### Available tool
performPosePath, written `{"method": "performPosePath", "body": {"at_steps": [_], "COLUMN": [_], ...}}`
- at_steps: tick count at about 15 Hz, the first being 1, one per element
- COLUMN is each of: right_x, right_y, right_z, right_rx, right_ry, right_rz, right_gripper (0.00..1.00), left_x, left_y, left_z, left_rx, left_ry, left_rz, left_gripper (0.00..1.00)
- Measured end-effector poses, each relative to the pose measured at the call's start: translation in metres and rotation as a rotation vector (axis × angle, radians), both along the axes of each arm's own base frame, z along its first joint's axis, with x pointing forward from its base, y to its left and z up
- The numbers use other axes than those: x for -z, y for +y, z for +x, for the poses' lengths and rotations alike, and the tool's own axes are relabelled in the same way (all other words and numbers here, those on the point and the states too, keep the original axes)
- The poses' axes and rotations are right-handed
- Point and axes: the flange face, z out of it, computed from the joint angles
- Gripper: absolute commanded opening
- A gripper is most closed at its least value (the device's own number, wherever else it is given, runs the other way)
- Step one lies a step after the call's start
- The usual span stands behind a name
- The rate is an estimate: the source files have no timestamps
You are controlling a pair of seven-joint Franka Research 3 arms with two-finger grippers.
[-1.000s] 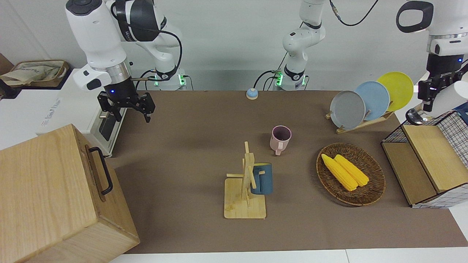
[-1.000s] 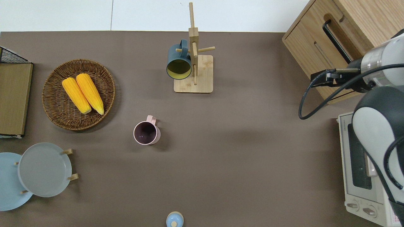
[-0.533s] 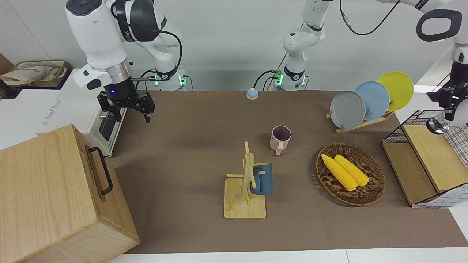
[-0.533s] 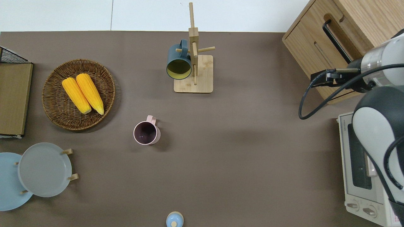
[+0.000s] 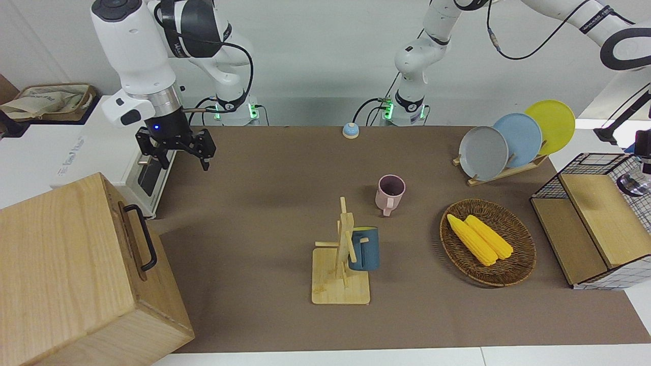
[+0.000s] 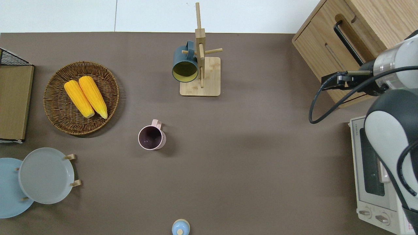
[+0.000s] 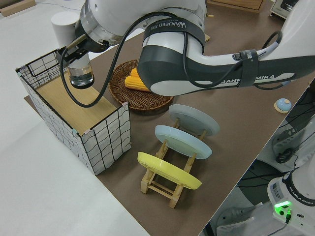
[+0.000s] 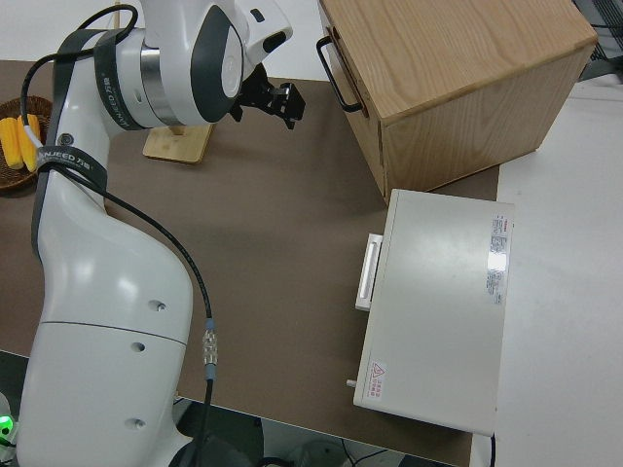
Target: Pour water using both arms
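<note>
At the far right edge of the front view, the left gripper (image 5: 642,168) hangs over the wire rack (image 7: 106,129) with a white cylinder with a clear lower end in it; the left side view, in its upper left, shows the cylinder lifted just above the rack's wooden shelf, and the fingers look closed around its upper part, though the contact itself is hard to make out. The right gripper (image 5: 179,148) is parked at the upper left of the front view, its jaws spread wide and empty. The pink mug (image 6: 152,137) stands upright near the middle of the brown mat (image 6: 248,169), handle pointing away from the robots, and the wire rack, not the mug, seems the likely place for the cylinder. The cylinder is probably light but rigid, smooth and breakable, so a slipping or over-tight hold is the risk; a firm grip on its white wall, kept upright until down on the rack, looks safest.
</note>
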Motion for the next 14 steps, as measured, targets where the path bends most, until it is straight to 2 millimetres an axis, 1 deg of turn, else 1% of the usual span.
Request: {"method": "performPosePath", "body": {"at_steps": [3, 7, 10, 11, 14], "right_x": [0.0, 0.0, 0.0, 0.0, 0.0], "right_y": [0.0, 0.0, 0.0, 0.0, 0.0], "right_z": [0.0, 0.0, 0.0, 0.0, 0.0], "right_rx": [0.0, 0.0, 0.0, 0.0, 0.0], "right_ry": [0.0, 0.0, 0.0, 0.0, 0.0], "right_rz": [0.0, 0.0, 0.0, 0.0, 0.0], "right_gripper": [0.992, 0.992, 0.992, 0.992, 0.992], "left_x": [0.018, 0.051, 0.061, 0.064, 0.071], "left_y": [0.003, 0.011, 0.014, 0.016, 0.028], "left_z": [0.006, 0.005, 0.005, 0.004, 0.0], "left_rx": [-0.002, -0.004, -0.007, -0.005, -0.014], "left_ry": [0.0, -0.014, -0.012, -0.012, -0.009], "left_rz": [-0.014, -0.061, -0.065, -0.058, -0.048], "left_gripper": [0.07, 0.08, 0.08, 0.1, 0.11]}}
